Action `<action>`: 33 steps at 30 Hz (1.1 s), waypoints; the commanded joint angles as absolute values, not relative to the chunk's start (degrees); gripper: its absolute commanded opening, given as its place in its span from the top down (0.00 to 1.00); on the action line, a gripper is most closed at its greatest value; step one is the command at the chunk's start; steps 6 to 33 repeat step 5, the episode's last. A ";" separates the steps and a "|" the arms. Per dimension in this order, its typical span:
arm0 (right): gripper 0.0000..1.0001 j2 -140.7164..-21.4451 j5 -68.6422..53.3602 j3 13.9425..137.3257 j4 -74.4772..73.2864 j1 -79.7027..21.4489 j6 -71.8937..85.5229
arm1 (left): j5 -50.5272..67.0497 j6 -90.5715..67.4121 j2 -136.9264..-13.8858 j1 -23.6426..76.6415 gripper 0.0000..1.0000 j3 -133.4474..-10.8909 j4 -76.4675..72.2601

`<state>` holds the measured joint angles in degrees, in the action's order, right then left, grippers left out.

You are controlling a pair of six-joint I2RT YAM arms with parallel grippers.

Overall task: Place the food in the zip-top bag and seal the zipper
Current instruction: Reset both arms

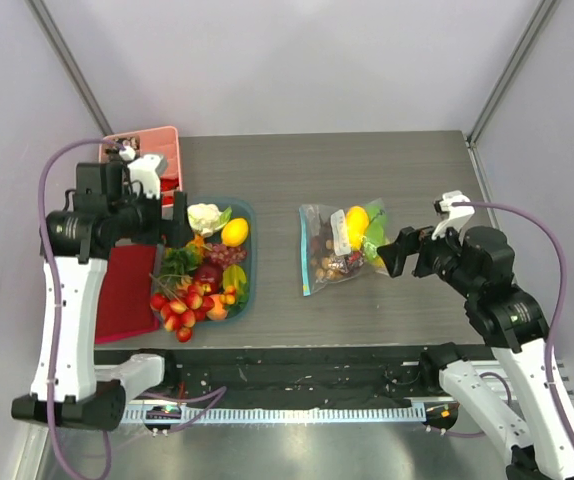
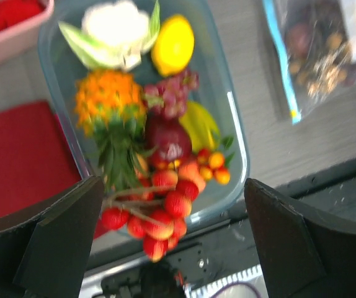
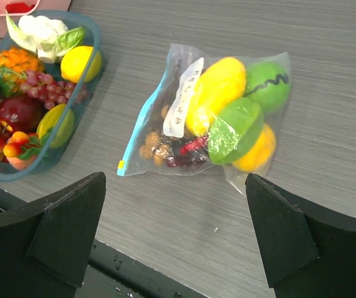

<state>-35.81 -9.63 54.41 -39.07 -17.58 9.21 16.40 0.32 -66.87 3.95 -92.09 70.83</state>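
Just ahead of the right arm's spread, empty fingers (image 3: 60, 230) lies the zip-top bag (image 3: 209, 118).

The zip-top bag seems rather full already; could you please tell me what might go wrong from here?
1. The zip-top bag bulges with a lemon and green pepper, so the zipper may not press shut along its whole length.
2. It lies loose on the table, with the left pincer and right pincer open, neither gripping it; pressing the zipper could slide it.
3. Plenty of food sits in the tray and may not fit.
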 commanded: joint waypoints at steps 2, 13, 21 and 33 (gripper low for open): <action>0.00 -33.58 -7.21 55.98 -39.99 -15.47 8.52 | 14.24 3.25 -60.04 3.60 0.00 -85.26 72.07; 0.00 -33.40 -7.30 56.42 -40.34 -14.42 8.35 | 13.19 2.90 -60.55 3.52 0.00 -84.20 71.81; 0.00 -33.40 -7.30 56.42 -40.34 -14.42 8.35 | 13.19 2.90 -60.55 3.52 0.00 -84.20 71.81; 0.00 -33.40 -7.30 56.42 -40.34 -14.42 8.35 | 13.19 2.90 -60.55 3.52 0.00 -84.20 71.81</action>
